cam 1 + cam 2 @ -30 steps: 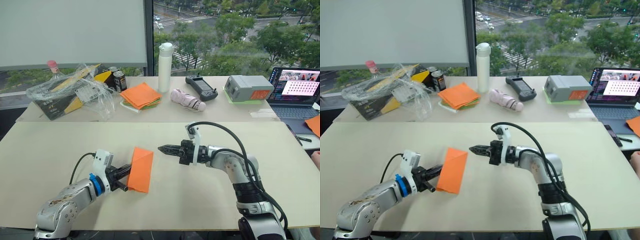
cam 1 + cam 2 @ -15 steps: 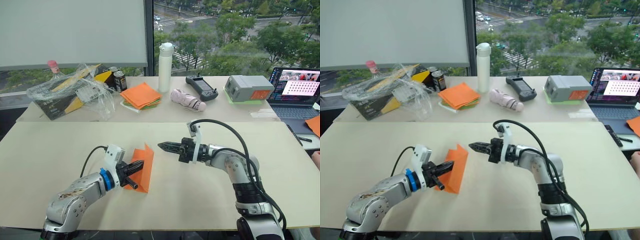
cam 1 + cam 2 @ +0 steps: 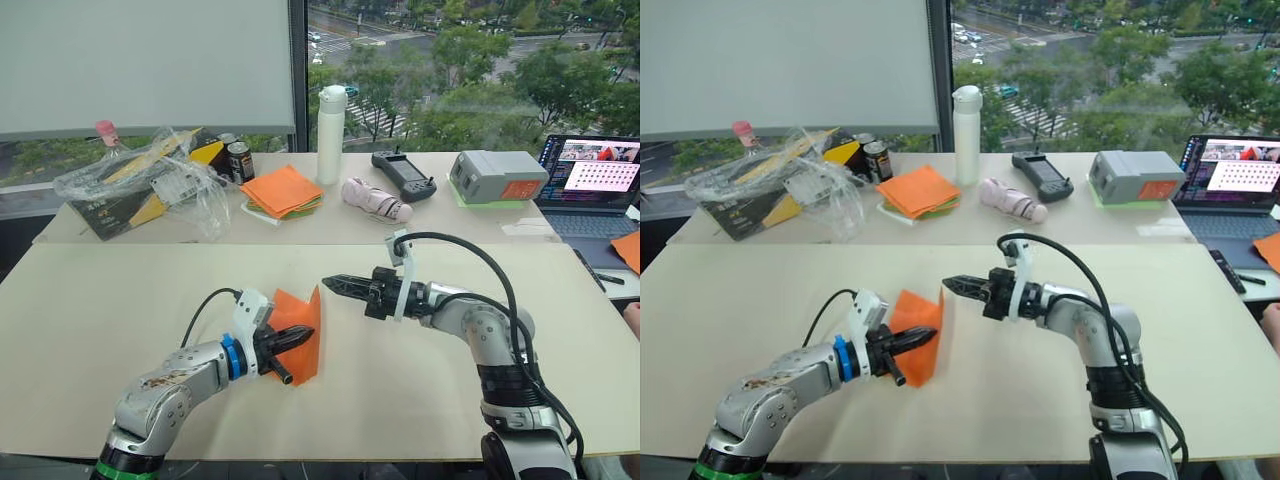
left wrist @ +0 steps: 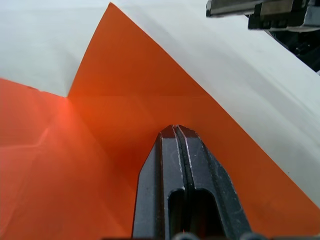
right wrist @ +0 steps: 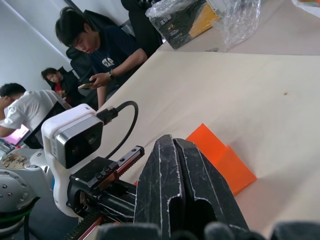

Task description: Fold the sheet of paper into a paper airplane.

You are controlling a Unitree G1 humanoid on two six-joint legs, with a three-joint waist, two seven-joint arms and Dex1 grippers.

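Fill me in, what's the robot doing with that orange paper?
It's folding a paper airplane. The left claw, fingers shut, presses into the sheet of paper, which is creased with one flap standing up off the table. The right claw is shut too, hovering just beside the flap's top edge, not touching it.

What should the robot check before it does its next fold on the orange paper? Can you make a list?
1. Left gripper on the sheet of paper: ok, its shut fingers press on it.
2. Paper lying flat: not ok, one edge stands up.
3. Right gripper free: ok, shut, hovering beside the raised edge, apart from it.
4. Table room around the paper: ok.
5. Crease straight: cannot tell.
6. Plane finished: not ok.
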